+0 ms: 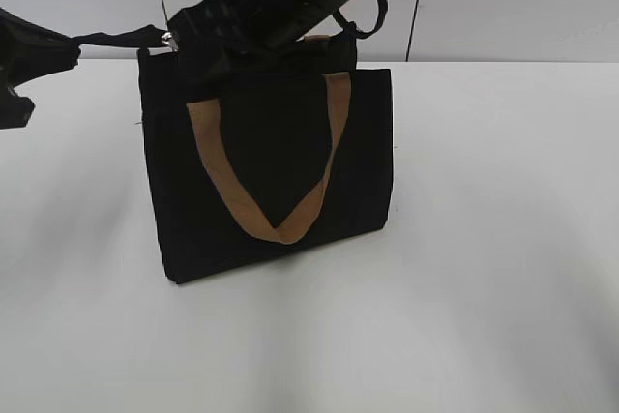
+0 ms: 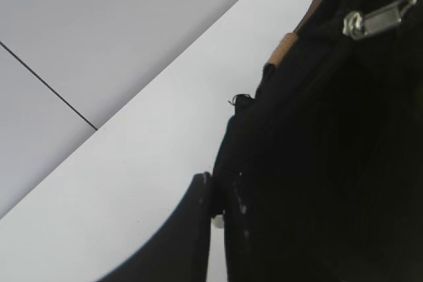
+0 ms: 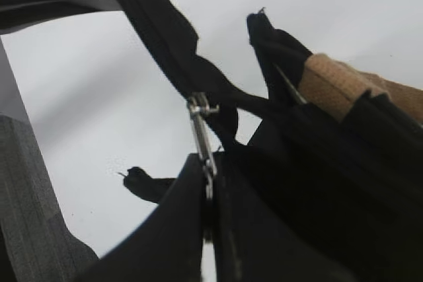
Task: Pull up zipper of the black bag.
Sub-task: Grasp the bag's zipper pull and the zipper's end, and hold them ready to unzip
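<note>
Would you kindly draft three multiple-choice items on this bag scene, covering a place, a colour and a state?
1. Where is the zipper pull on the black bag in the exterior view?
A. upper left corner
B. bottom edge
C. upper right corner

2. What colour is the front handle?
A. red
B. tan-brown
C. white

3. What is the right pincer doing?
A. hanging open above the bag
B. gripping the handle
C. shut on the pull

Answers:
1 A, silver glints at that corner.
2 B, a tan loop hangs down the front panel.
3 C, in the right wrist view the metal tab is pinched between its fingers.
</note>
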Available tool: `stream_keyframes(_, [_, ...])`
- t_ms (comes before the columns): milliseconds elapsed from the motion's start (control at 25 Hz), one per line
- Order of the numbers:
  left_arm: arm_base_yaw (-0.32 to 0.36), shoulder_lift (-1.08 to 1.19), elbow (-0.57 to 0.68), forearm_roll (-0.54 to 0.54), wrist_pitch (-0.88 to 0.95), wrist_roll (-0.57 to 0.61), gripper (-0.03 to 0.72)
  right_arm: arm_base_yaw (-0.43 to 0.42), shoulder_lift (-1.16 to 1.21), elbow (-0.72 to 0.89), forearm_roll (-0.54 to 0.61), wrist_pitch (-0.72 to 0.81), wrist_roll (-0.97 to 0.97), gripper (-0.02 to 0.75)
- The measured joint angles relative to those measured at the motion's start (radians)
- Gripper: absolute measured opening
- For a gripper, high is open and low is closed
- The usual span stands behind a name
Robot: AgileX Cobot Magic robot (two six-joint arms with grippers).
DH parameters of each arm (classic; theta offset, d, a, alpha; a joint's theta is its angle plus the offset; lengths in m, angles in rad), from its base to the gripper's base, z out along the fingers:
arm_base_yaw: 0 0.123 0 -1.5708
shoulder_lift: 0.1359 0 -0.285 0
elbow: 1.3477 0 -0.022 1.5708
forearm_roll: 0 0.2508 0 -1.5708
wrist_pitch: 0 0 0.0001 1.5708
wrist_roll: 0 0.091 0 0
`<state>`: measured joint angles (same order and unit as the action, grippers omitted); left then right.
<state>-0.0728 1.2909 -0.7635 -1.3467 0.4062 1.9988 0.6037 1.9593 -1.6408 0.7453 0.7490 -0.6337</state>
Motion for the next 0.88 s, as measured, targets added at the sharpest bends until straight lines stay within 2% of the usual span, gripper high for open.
stream_keyframes(360, [-0.001, 0.000, 0.004, 0.032, 0.006, 0.000, 0.020, -0.043, 0.000, 0.000, 0.018, 0.084, 0.004, -0.015])
stream_keyframes(880, [-0.002, 0.000, 0.040, 0.041, 0.056, -0.011, 0.018, -0.049, -0.001, 0.000, 0.013, 0.137, 0.064, -0.015])
